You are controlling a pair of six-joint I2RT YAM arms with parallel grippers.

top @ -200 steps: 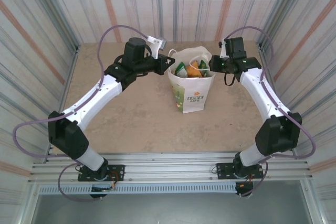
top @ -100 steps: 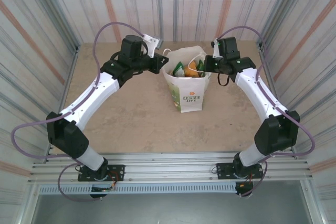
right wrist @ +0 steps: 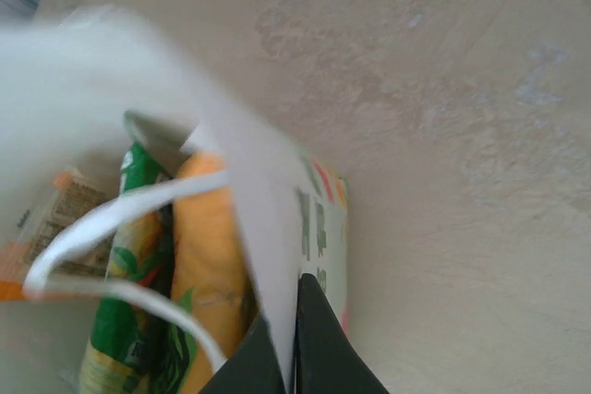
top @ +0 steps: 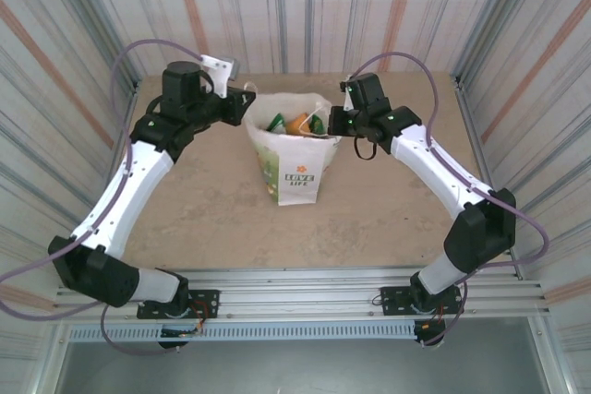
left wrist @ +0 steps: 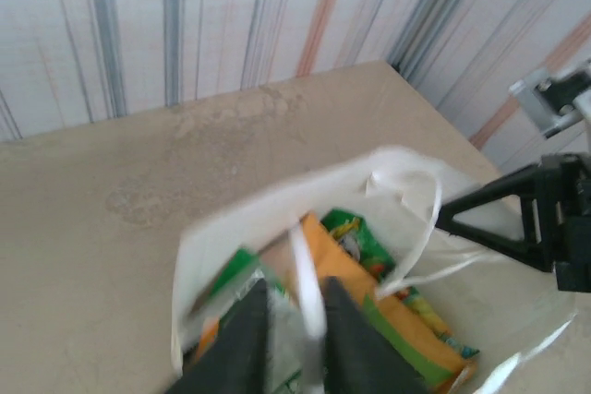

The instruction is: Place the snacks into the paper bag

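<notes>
As the bag stands, both arms at its rim

Where the paper bag stands upright on the desk, far-centre, we note green and orange snacks in its open mouth. Right fingers pinch its wall, nearly together. Left fingers sit narrowly apart, a loop handle between them; whether they clamp it we cannot tell.

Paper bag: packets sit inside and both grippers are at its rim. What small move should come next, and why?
Probably open both grippers and ease them off. The packets lie inside the upright paper bag, the right gripper pinches its wall and the left gripper straddles a loop handle, so letting go seems all that remains.
</notes>
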